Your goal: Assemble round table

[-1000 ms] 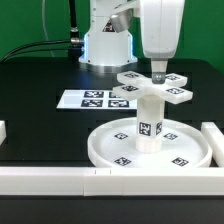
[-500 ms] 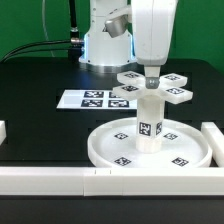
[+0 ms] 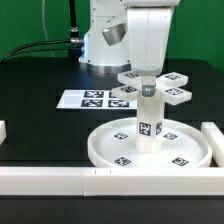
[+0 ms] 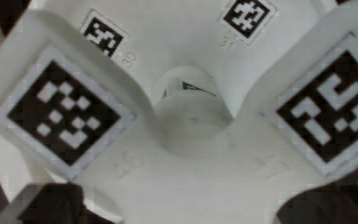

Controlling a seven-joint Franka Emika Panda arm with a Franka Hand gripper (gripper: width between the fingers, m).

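- Your exterior view alone shows the post (image 3: 149, 125) upright on the round disc (image 3: 100, 148), capped by the flat cross-shaped piece (image 3: 177, 95).
- The wrist view adds its tags close up, with the hand (image 3: 148, 88) open.

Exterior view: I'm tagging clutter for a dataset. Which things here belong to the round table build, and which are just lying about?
Part of the job:
round rimmed disc
cylinder post, standing on the disc
cross-shaped piece, at the post's top
gripper, open, at the cross

Lying about:
marker board
long white bars at the table's edges
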